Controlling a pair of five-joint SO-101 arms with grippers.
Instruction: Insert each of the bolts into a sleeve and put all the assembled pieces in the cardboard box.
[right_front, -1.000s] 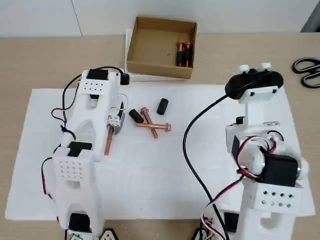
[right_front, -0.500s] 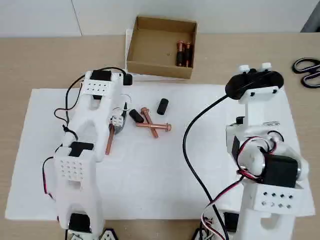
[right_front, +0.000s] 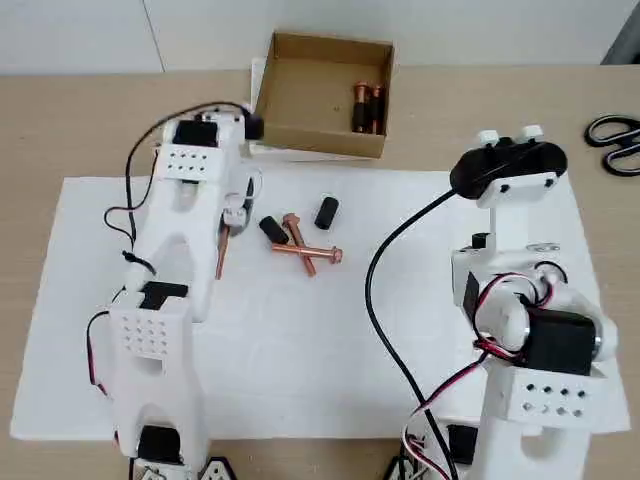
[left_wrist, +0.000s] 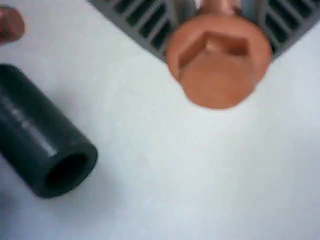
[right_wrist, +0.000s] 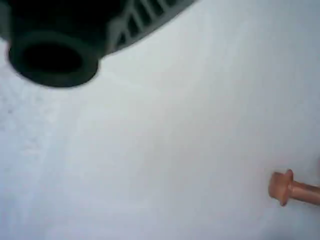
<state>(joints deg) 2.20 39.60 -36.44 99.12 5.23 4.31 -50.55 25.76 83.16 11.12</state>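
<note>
Cardboard box (right_front: 318, 138) held two assembled pieces (right_front: 366, 108). My left gripper (right_front: 234, 216) clamped bolt (left_wrist: 217, 65), right gripper (right_wrist: 65, 27) clamped sleeve (right_wrist: 52, 62). Two loose bolts (right_front: 308, 252), two loose sleeves (right_front: 325, 212) unassembled.

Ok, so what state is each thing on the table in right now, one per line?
left gripper: shut on a bolt.
right gripper: shut on a sleeve.
loose bolts: two, crossed, unsleeved.
loose sleeves: two, lying down, no bolt in them.
cardboard box: open, two assembled pieces inside.
</note>
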